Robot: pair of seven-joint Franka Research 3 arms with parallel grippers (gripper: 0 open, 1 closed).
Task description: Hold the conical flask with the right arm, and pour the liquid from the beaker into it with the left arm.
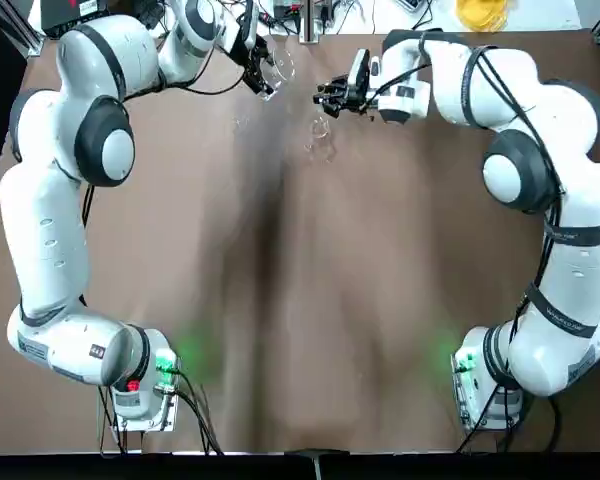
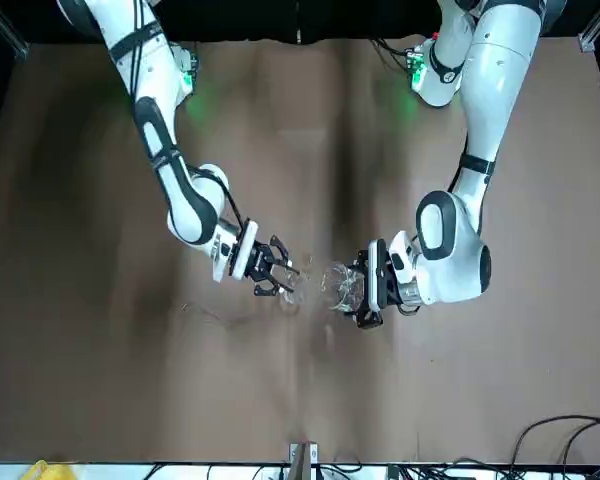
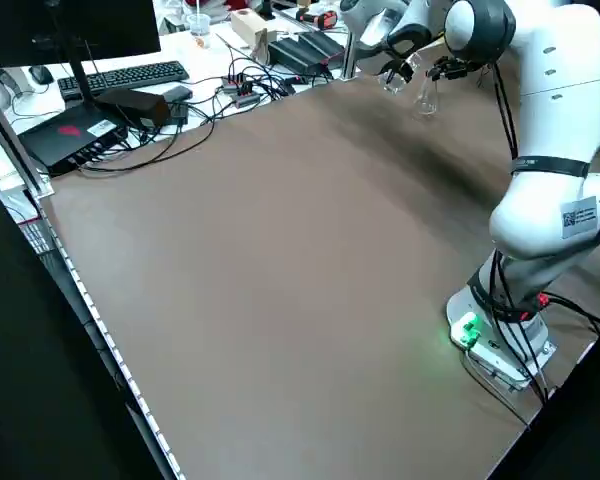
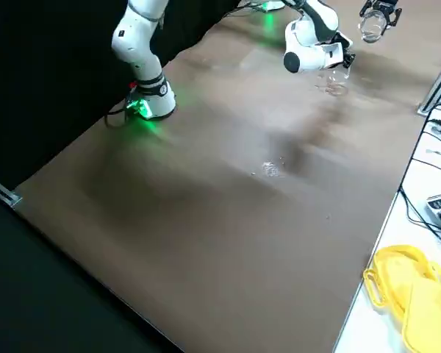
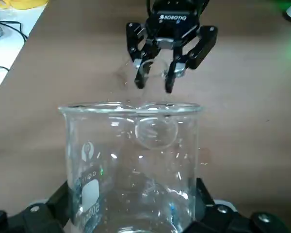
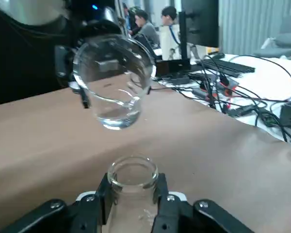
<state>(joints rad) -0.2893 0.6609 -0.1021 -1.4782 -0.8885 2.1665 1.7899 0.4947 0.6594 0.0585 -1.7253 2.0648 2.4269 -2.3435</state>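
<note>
Two fingers (image 5: 200, 199) clasping beaker (image 5: 131, 170), two gripping flask neck (image 6: 133, 187)

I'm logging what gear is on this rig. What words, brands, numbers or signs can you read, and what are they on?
"ROBOTIQ": on the right gripper, with a small logo before it.
Beaker: white print, back to front in the left wrist view; I can't read it reliably.
Left arm: a label with a square code; its text is too small to read.
Black box on the desk: a white label, too small to read.
</note>
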